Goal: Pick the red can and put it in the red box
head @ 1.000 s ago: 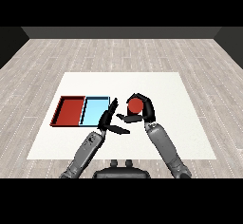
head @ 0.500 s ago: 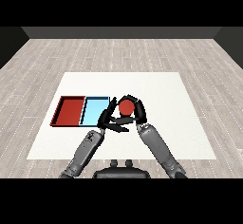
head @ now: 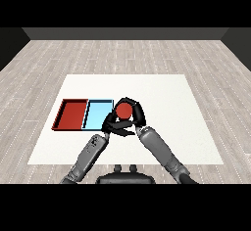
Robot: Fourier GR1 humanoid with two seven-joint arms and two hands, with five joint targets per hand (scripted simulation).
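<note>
red can in right hand, just right of the trays

the red can (head: 125,110) is held in the right hand (head: 133,119), whose fingers curl round its sides; only the red top shows, and the body is hidden by the fingers. the can sits above the desk (head: 196,127), just right of the light blue tray (head: 96,115), with the red tray (head: 73,115) further left beyond it. the left hand (head: 109,126) lies just beside the right hand, near the blue tray's near right corner, fingers straight and holding nothing.

handling judgement: a can of this kind is likely rigid and light, with smooth curved walls that may slip if taken near the rim. the sides at mid-height are the sound place to hold, with fingers opposed by the thumb, as the present wrap appears to do. whether the can stands upright in the hand cannot be told.
</note>
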